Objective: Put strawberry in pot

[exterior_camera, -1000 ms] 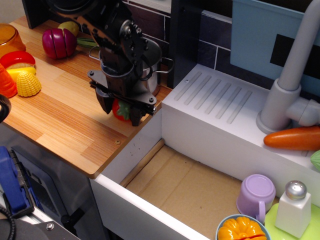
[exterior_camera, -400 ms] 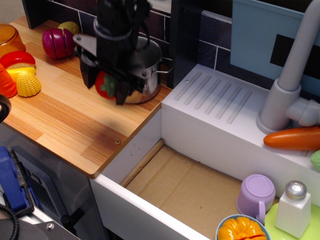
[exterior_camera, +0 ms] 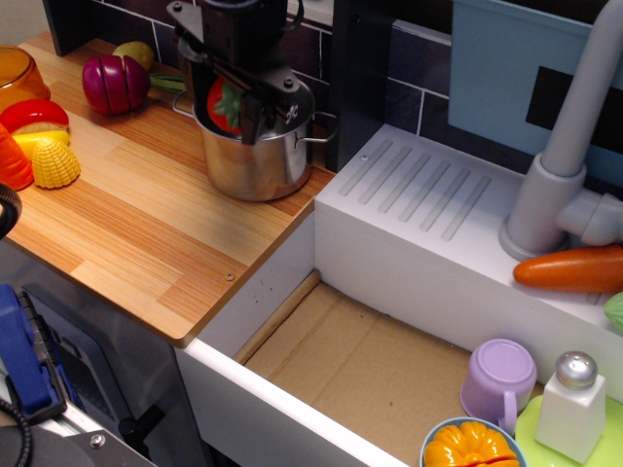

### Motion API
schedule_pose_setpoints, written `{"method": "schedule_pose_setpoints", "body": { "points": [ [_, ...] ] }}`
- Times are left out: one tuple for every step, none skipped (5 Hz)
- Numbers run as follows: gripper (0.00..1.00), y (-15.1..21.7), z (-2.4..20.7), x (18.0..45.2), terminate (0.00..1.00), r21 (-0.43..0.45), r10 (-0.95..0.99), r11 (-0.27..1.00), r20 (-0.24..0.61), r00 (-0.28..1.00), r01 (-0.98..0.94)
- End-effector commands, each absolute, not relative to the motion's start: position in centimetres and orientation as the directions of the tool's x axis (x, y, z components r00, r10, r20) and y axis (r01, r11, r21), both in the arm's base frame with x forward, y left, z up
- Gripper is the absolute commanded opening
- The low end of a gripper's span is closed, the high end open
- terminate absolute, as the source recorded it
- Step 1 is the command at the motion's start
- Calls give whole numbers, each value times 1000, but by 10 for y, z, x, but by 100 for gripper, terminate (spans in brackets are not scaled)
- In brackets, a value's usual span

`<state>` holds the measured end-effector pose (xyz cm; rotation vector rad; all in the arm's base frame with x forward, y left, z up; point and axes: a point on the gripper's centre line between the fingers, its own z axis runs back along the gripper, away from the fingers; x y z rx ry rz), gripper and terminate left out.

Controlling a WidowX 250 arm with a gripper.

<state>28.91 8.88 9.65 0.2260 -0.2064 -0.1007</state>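
Observation:
The shiny steel pot stands on the wooden counter near its right edge, by the dark wall. My black gripper hangs just above the pot's opening and is shut on the red strawberry, which shows between the two fingers with its green cap turned to the left. The strawberry is in the air over the pot's mouth, level with the rim. The pot's inside is hidden by the gripper.
A purple sliced toy, a red-and-yellow sliced fruit and a yellow shell piece lie at the counter's left. The white sink lies to the right, with a lilac cup, a carrot and a faucet.
My gripper lifted the strawberry off the counter in front of the pot, then carried it up and back until it came over the pot's opening.

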Motion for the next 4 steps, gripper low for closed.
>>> {"method": "schedule_pose_setpoints", "body": {
  "points": [
    [0, 103, 104, 308, 0, 220, -203, 964, 255, 945, 148],
    [100, 107, 107, 311, 0, 184, -196, 971, 273, 942, 149],
    [100, 107, 107, 311, 0, 184, -196, 971, 273, 942, 149],
    [100, 107, 107, 311, 100, 184, -196, 971, 273, 942, 149]
  ]
}}
